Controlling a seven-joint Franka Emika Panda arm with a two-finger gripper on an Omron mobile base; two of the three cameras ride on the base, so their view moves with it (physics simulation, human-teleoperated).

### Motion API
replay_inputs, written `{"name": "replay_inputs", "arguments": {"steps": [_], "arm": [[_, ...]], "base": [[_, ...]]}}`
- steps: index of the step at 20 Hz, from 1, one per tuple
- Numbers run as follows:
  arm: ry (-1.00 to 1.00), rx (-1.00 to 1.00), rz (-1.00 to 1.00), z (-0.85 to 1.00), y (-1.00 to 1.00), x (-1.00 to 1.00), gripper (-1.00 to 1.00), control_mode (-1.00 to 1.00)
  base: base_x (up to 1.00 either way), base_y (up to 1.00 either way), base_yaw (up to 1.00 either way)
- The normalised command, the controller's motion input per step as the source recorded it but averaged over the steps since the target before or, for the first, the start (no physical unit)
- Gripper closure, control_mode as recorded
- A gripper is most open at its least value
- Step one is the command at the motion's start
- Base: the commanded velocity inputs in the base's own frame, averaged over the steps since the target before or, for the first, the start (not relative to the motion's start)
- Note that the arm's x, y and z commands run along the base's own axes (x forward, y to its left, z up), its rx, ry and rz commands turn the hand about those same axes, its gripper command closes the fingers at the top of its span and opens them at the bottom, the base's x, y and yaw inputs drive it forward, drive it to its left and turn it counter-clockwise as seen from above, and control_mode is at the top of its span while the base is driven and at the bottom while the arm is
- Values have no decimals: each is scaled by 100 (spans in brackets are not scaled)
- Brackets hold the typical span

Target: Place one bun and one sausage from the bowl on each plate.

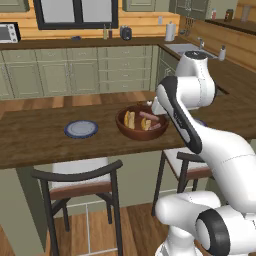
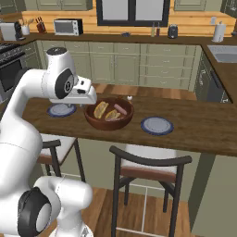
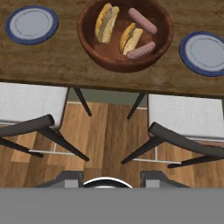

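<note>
The dark wooden bowl (image 3: 92,51) stands on the counter between the two blue-grey plates (image 3: 31,24) (image 3: 204,53). Inside it lie two golden buns (image 3: 106,22) (image 3: 130,38) and two pinkish sausages (image 3: 142,21) (image 3: 141,50). My gripper (image 3: 111,179) hangs open and empty, high above the floor on the near side of the counter edge, well short of the bowl. The base views show the bowl (image 1: 134,134) (image 2: 106,124), one plate (image 1: 81,129) to its left and a plate (image 2: 157,125) to its right.
Two stools with white seats and dark curved backs (image 3: 26,105) (image 3: 188,116) stand under the wooden counter (image 3: 52,65). Cabinets, a sink (image 1: 182,48) and a microwave (image 2: 68,27) line the far walls.
</note>
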Motion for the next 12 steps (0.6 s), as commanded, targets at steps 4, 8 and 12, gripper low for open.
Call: {"name": "replay_inputs", "arguments": {"steps": [4,8,12], "arm": [[0,0,0,0,0,0,-100,100],[0,0,0,0,0,0,-100,100],[0,0,0,0,0,0,-100,100]], "base": [[9,4,0],[57,5,-3],[52,0,-3]]}}
